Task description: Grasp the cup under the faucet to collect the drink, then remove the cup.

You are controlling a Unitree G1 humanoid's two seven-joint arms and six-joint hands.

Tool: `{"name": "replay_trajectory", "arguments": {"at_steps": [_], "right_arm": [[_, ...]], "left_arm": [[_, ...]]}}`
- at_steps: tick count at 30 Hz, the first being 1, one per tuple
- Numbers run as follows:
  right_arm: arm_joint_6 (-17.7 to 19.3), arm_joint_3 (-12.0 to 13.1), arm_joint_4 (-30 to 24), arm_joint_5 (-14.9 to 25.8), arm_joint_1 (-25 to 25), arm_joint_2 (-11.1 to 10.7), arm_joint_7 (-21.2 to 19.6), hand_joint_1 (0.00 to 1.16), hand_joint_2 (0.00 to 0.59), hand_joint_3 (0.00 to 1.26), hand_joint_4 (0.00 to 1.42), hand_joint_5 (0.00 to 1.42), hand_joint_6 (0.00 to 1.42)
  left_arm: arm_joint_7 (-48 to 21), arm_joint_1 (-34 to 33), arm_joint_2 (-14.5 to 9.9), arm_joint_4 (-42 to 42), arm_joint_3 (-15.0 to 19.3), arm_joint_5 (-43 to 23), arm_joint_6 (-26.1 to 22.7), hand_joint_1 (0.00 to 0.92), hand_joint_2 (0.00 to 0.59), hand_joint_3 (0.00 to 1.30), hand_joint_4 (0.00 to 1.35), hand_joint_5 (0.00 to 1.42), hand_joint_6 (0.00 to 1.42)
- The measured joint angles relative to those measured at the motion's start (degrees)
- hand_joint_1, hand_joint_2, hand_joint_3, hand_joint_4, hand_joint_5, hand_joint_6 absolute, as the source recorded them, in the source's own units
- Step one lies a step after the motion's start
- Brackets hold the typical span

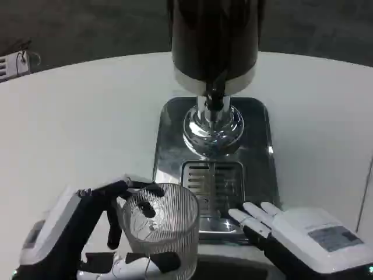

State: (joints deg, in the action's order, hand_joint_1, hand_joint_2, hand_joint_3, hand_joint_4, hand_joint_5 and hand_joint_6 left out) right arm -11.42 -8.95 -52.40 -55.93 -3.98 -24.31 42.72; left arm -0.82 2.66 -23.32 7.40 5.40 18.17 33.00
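Ribbed clear glass cup [161, 232] at the near left, off the dispenser's steel drip tray [257, 153], just left of the slotted grate [213, 184]. Left hand [87, 233] wrapped around it, gripping. Right hand [303, 236] holding nothing, fingers spread in the air by the tray's near edge. Farther back, chrome faucet [213, 119] under the dark tank [214, 41].

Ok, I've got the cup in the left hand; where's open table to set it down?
Bare table lies left of the dispenser base, beyond the left hand holding the cup. More lies right of the base. The near middle is crowded: the right hand hovers by the drip grate.
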Motion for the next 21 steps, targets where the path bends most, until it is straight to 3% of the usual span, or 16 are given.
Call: {"name": "replay_trajectory", "arguments": {"at_steps": [21], "right_arm": [[0.2, 1.0, -1.3, -0.4, -1.0, 1.3, 1.0, 0.53, 0.437, 0.05, 0.00, 0.00, 0.00]], "left_arm": [[-0.6, 1.1, 0.4, 0.0, 0.0, -0.1, 0.6, 0.492, 0.000, 0.99, 1.06, 1.18, 0.84]]}}
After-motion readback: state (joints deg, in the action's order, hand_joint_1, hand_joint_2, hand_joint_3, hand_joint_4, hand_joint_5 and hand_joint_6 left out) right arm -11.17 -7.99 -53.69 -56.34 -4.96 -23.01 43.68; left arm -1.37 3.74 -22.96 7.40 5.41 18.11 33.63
